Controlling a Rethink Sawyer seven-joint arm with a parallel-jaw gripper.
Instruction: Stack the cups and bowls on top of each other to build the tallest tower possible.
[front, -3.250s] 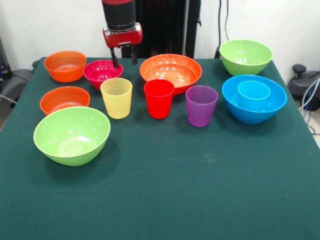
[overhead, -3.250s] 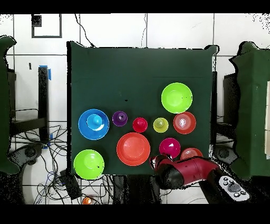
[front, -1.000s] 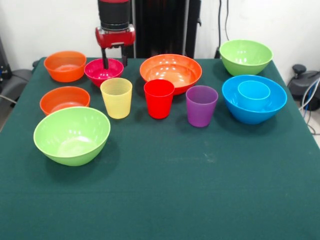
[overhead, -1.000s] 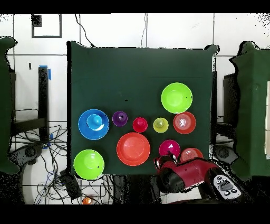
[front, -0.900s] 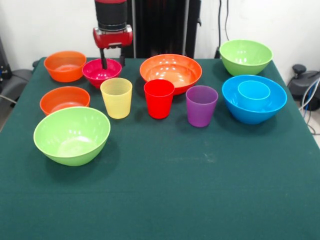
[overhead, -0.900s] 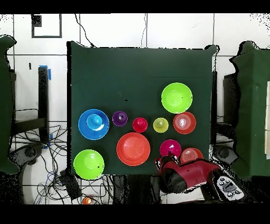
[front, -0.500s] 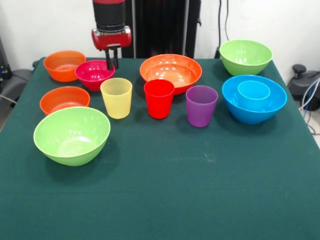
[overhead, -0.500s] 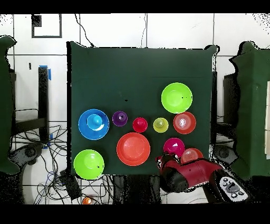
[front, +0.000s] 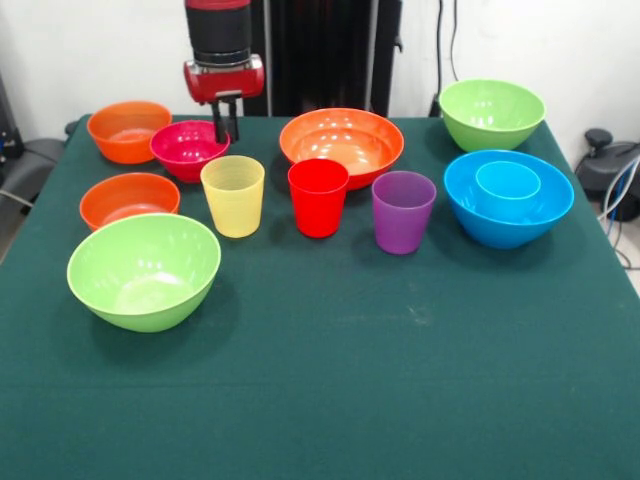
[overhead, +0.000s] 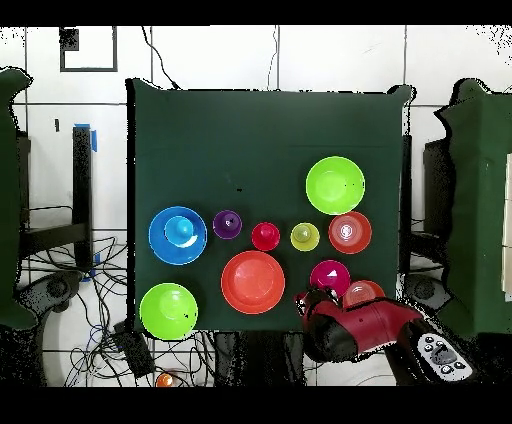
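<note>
Two dark fingers of the gripper (front: 225, 127) pinch the rim of the glossy round magenta bowl (front: 187, 148) at the front view's upper left, beside the ribbed yellow cup (front: 232, 195) on green felt; since half a second ago the bowl has barely moved.

We see a green-clothed table (front: 330, 400) carrying two lime bowls (front: 144, 270), a wide orange bowl (front: 342, 143), two small orange bowls (front: 129, 198) at left, a blue bowl (front: 508, 205) at right, and yellow (front: 233, 196), red (front: 318, 197), purple (front: 403, 211) cups mid-frame.
</note>
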